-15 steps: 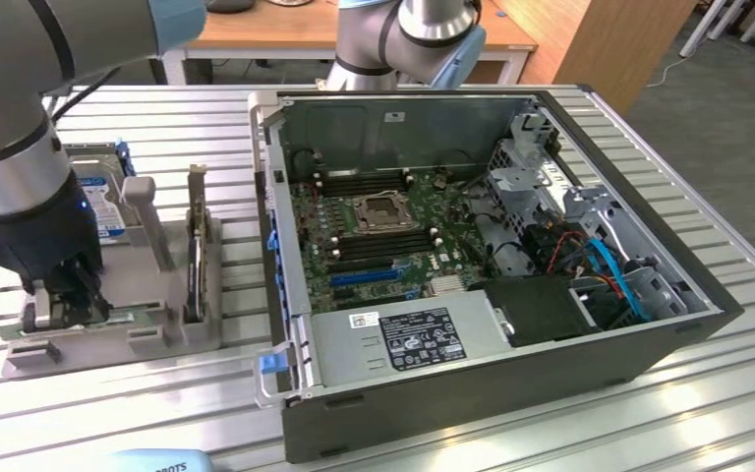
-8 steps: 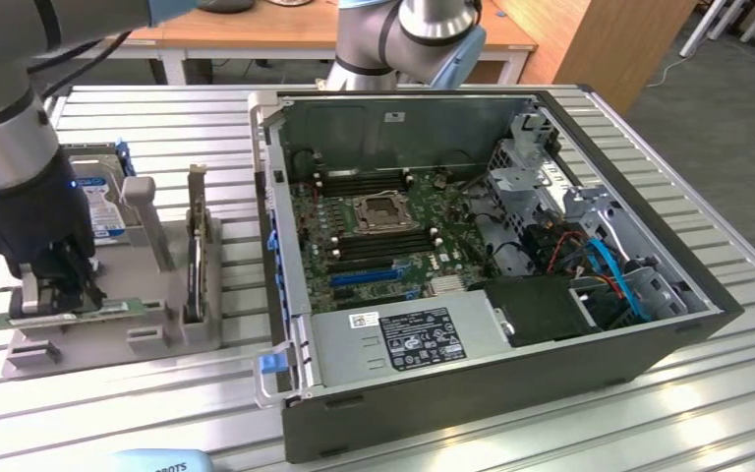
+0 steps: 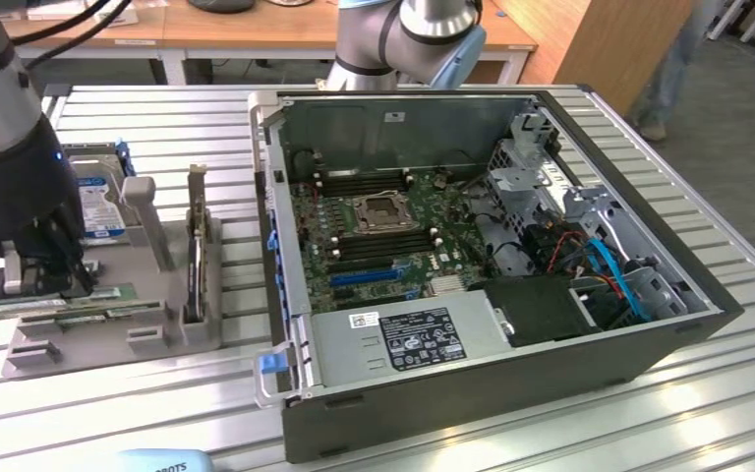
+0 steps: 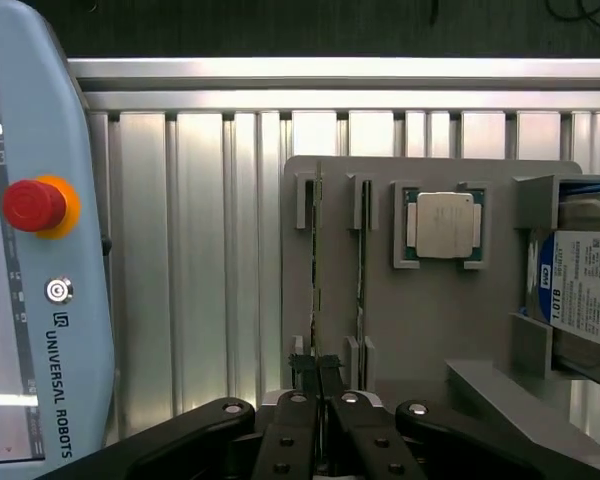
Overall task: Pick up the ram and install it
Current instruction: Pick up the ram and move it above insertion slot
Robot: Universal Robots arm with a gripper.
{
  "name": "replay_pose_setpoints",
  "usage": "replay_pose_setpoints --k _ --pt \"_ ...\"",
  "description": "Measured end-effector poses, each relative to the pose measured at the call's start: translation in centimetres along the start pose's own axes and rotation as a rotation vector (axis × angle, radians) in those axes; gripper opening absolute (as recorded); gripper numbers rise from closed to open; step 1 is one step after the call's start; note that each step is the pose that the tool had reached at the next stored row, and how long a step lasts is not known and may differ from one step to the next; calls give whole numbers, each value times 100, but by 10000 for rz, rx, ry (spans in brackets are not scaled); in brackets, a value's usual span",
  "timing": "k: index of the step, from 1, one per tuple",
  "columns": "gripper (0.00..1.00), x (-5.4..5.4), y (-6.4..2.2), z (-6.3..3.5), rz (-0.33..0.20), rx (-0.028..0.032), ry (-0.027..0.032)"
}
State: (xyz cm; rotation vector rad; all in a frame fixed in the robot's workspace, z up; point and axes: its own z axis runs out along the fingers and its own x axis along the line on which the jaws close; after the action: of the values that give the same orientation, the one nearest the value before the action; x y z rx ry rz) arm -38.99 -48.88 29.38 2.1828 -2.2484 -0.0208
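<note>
In the exterior view I am seeing the gripper (image 3: 56, 285) hanging low over the grey holder (image 3: 154, 339), on the exterior view's left of the open computer case (image 3: 483, 246); its fingers are pinching narrow on the ram (image 3: 4, 305), which is lifted out of its slot. In the wrist view the gripper (image 4: 320, 385) is clamping thinly round the ram (image 4: 317, 250); a second stick (image 4: 361, 260) is standing just beside it; the processor chip (image 4: 445, 225) is lying further along the holder.
</note>
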Motion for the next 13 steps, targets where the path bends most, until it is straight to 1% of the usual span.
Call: replay_pose_setpoints --k 7,13 --pt "12 -1 3 -217 0 -1 0" --pt "12 -2 6 -382 1 0 0"
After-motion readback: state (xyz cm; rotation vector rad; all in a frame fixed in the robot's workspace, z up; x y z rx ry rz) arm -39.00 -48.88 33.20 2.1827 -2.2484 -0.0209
